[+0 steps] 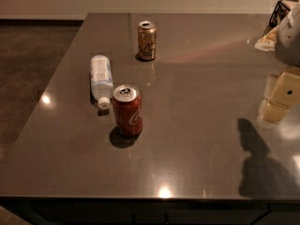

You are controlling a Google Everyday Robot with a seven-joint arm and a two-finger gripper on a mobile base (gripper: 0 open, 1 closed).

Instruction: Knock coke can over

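The red coke can (127, 109) stands upright on the dark grey table (197, 139), left of the middle, with its silver top and pull tab showing. My gripper (279, 99), cream-coloured, hangs at the right edge of the view over the table, far to the right of the can and apart from it. The arm above it (289, 32) is partly cut off by the frame. Nothing is seen in the gripper.
A clear plastic bottle with a white label (101, 79) lies on its side just left of and behind the coke can. A gold-brown can (147, 40) stands upright further back. The arm's shadow (255, 163) falls at the front right. The table's left edge drops to a dark floor (28, 64).
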